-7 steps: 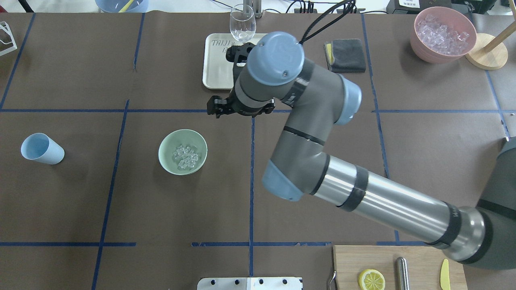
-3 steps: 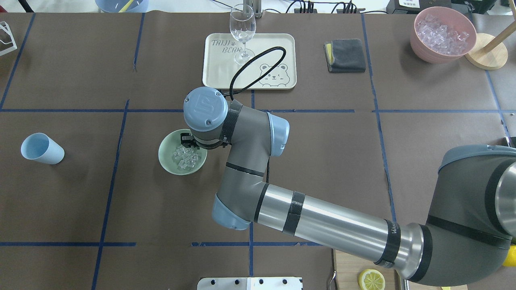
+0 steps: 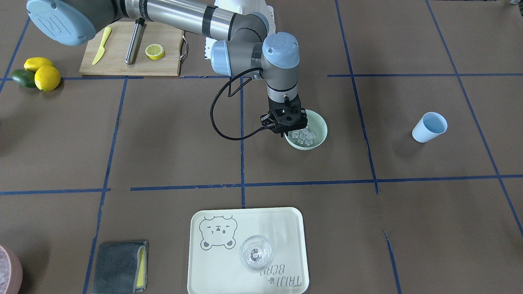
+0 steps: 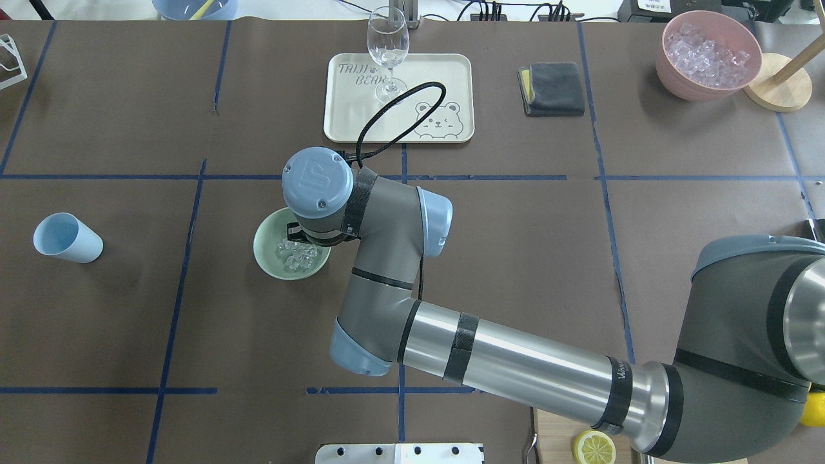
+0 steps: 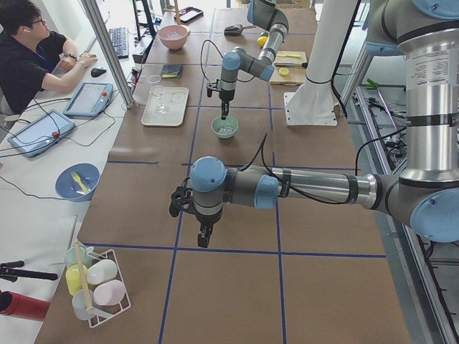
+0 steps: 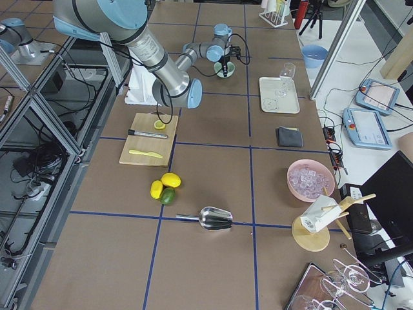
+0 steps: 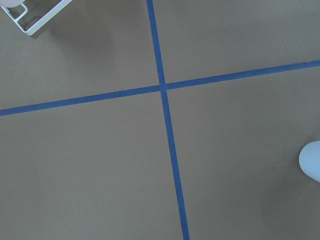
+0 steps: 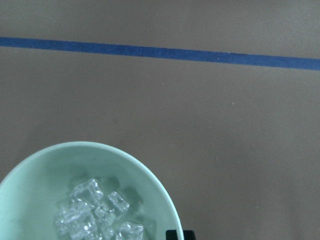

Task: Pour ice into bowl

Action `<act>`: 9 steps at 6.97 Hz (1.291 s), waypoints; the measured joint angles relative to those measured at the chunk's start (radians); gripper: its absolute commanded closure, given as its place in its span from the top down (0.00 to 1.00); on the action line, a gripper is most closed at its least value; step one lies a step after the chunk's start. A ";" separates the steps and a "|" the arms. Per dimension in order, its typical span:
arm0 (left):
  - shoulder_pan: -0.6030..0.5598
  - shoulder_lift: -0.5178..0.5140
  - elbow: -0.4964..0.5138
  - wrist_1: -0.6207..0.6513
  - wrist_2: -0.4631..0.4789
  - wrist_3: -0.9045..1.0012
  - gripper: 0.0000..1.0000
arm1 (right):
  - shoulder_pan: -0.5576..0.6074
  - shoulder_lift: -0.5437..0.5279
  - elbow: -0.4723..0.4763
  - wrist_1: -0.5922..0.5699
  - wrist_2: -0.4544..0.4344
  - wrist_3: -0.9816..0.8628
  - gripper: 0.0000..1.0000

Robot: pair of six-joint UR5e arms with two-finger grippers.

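- The ice (image 3: 304,136) already lies in the bowl (image 3: 319,122), but the pour is still to come.
- The right gripper (image 3: 284,134) hangs at the bowl's rim; it is closing.

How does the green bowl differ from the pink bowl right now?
The green bowl holds a few ice cubes; the pink bowl is well filled with them. The green bowl looks smaller and shallower than the pink bowl. The right gripper hangs over the green bowl; no gripper is near the pink bowl. Both are round, upright and hold ice.
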State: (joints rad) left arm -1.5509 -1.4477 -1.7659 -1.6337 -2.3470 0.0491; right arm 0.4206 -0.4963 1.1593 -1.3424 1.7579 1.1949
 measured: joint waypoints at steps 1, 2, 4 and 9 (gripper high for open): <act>0.000 0.000 0.000 0.000 0.000 0.000 1.00 | 0.002 -0.001 0.013 0.002 0.001 0.003 0.00; -0.001 0.002 0.001 0.000 0.000 0.000 1.00 | 0.016 -0.005 0.043 0.002 0.005 0.003 0.00; -0.001 0.009 0.005 -0.001 0.000 0.002 1.00 | 0.114 -0.052 0.129 -0.003 0.086 -0.015 0.00; -0.002 0.017 0.003 -0.005 -0.001 0.006 1.00 | 0.468 -0.438 0.432 0.004 0.445 -0.365 0.00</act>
State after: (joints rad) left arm -1.5527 -1.4308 -1.7632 -1.6383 -2.3485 0.0556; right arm 0.8890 -0.9341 1.5911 -1.3382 2.2030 0.8302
